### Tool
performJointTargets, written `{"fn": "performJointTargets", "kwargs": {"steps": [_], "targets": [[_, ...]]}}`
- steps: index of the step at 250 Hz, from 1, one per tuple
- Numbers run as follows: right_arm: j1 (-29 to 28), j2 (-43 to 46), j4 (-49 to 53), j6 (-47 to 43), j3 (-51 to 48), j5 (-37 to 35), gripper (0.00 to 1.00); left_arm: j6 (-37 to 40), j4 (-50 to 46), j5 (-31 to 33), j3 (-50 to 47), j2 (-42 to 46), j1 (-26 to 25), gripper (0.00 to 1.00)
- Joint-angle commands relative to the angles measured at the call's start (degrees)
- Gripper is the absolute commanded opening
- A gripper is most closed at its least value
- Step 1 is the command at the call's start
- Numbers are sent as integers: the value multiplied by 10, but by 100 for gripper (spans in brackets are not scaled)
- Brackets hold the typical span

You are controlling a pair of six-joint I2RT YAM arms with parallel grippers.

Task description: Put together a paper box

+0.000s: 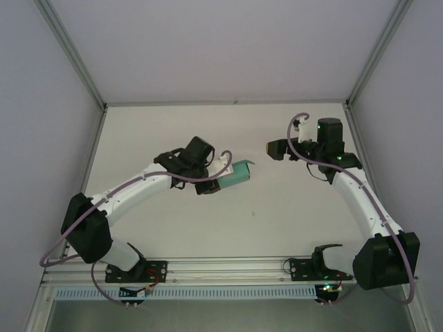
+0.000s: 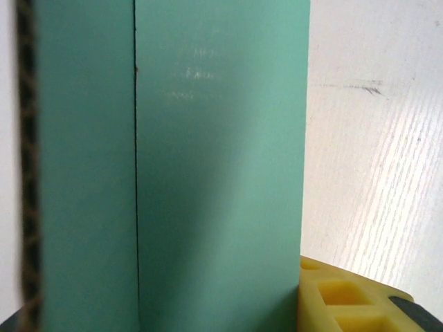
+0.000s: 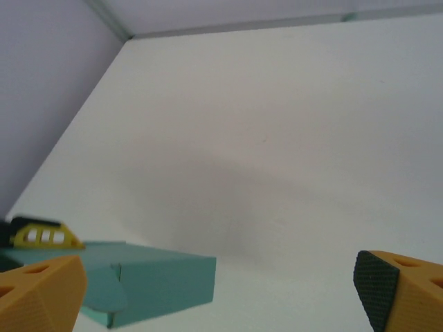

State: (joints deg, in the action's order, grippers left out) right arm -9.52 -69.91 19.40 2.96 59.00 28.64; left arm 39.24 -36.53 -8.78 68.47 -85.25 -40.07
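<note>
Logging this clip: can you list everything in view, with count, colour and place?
paper box: one, teal, near table centre, folded flat-sided, clamped at one end by the left gripper
table: one, white, under everything
walls: three, pale lilac-grey, at the back and both sides
frame posts: two, silver, at the back corners
rail: one, silver, along the near edge under the arm bases
arms: two, white with black joints, a pale purple cable along each
left gripper: one, yellow-and-black fingers, closed on the box
right gripper: one, same colours, open and empty, right of the box
</note>
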Motion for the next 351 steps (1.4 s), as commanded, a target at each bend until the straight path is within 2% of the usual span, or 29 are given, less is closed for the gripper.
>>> {"fn": "performJointTargets", "kwargs": {"steps": [1,34,70,130,177,209,225,246,265,283,319,351], "targets": [[-32,-16,37,-134,30,48,100,27,-37,-32,18,-24,4,27],[-75,-40,96,-201,38,24,98,40,-54,-44,38,-68,6,26],[-102,-65,133,-244,44,11,89,58,-90,-61,70,-109,9,25],[-118,-102,148,-261,44,-12,77,70,-107,-64,97,-149,12,25],[-134,-148,160,-254,64,-58,54,69,-103,-67,99,-156,13,26],[-143,-170,168,-251,69,-74,42,68,-101,-64,98,-161,14,26],[-148,-174,165,-247,67,-79,31,69,-105,-62,101,-166,15,26],[-157,-176,154,-227,66,-91,16,65,-105,-58,105,-170,15,25],[-172,-173,138,-195,63,-121,9,62,-98,-54,106,-173,16,25],[-186,-169,120,-148,60,-156,6,57,-92,-50,106,-177,17,25],[-198,-162,93,23,50,-241,0,48,-81,-36,109,-186,18,26],[-215,-135,4,124,-7,-254,1,44,-81,-28,115,-196,20,26]]}}
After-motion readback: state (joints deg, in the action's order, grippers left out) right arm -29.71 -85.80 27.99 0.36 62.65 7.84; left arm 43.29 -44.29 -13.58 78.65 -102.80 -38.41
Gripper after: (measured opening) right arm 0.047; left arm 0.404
